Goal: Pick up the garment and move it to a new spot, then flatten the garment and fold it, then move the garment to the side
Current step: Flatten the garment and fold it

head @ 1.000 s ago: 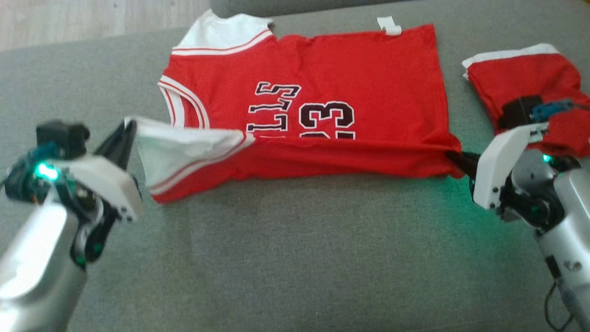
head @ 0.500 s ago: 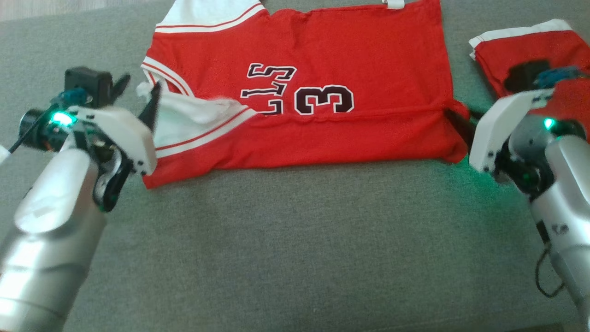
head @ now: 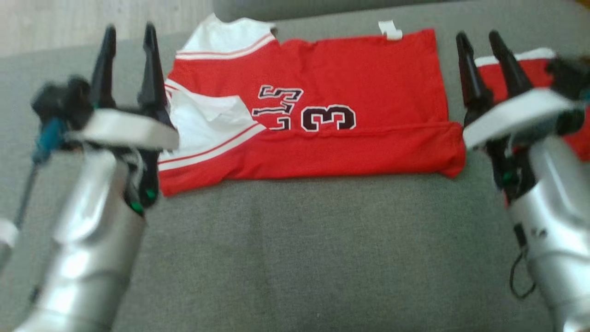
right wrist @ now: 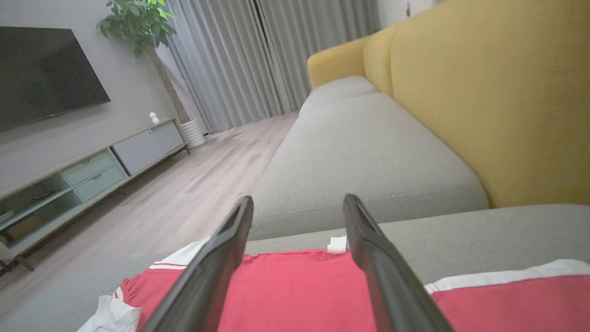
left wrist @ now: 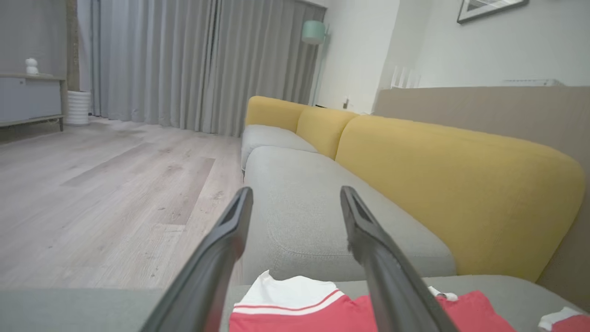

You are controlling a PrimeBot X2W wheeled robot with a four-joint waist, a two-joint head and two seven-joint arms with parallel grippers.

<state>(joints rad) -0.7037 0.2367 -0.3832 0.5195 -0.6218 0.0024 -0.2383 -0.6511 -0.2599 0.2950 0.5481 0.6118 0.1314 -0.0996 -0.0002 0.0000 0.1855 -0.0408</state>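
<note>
Jersey [head: 322,92] lies flat at twelve o'clock on the grey cushion [head: 295,253], near edge doubled up over the number, so one fold done, I'd say! Left gripper [head: 129,27] at ten, right gripper [head: 477,34] at two, both spread wide, holding nothing. Next call: pinch one end, carry it across for the second fold without dragging layers apart.

Garment [head: 359,69] is matt red cloth; sofa seat [head: 299,253] coarse grey weave.
</note>
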